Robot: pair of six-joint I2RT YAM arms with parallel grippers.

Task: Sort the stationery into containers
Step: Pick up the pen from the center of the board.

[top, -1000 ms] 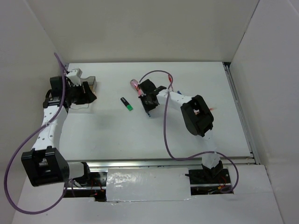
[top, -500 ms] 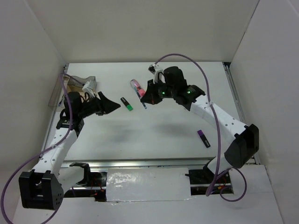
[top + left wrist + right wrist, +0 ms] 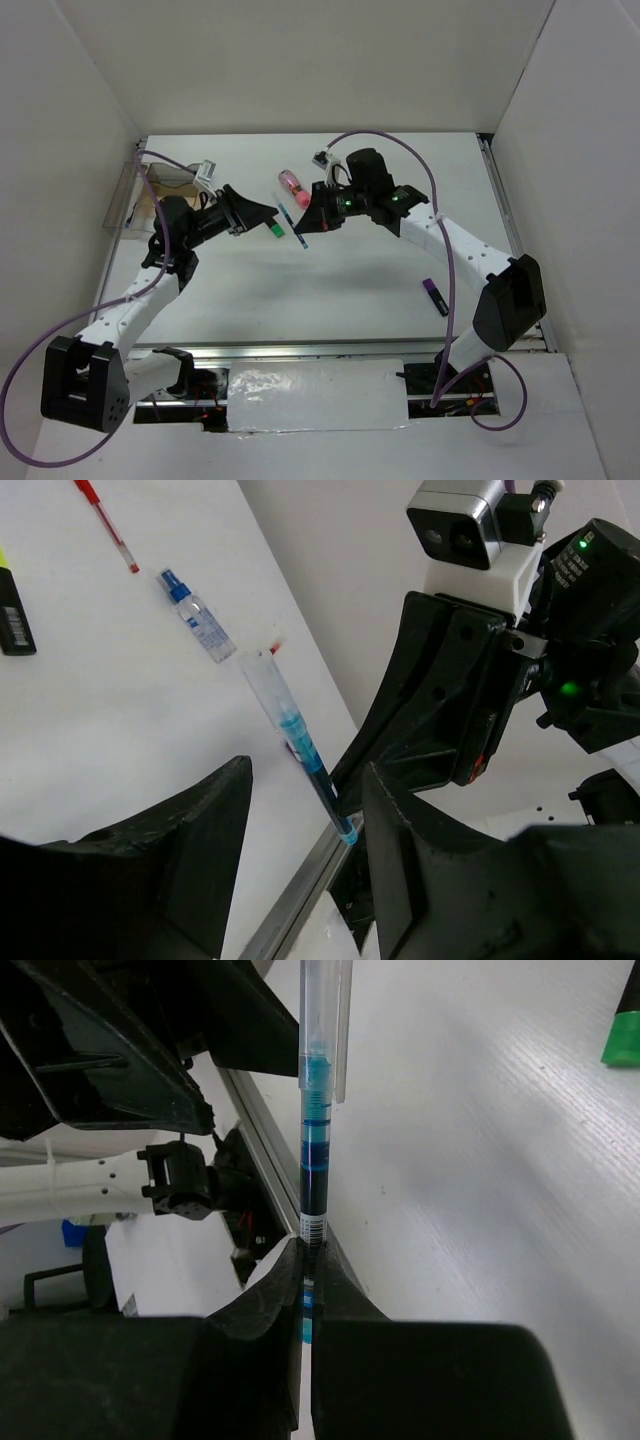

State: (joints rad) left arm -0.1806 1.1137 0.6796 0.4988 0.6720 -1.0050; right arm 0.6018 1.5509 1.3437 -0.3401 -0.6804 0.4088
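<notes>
My right gripper (image 3: 313, 222) is shut on a thin blue pen (image 3: 303, 240) and holds it above the table; in the right wrist view the pen (image 3: 315, 1140) sticks straight out of the closed fingers (image 3: 270, 1305). My left gripper (image 3: 262, 217) is open and empty, its tips close to the pen (image 3: 300, 745), which points between its fingers (image 3: 200, 850). A green-ended highlighter (image 3: 275, 230) lies under the left gripper. A pink tube (image 3: 290, 182) lies behind. The clear box (image 3: 150, 190) stands at the far left.
A purple-ended highlighter (image 3: 435, 297) lies at the right near the front edge. The left wrist view shows a red pen (image 3: 105, 525), a blue-capped clear bottle (image 3: 195, 615) and a yellow-ended highlighter (image 3: 12, 620) on the table. White walls enclose the table.
My left gripper has swung right, away from the box, up to the right gripper. The right gripper holds the blue pen and has shifted slightly toward the left one.
</notes>
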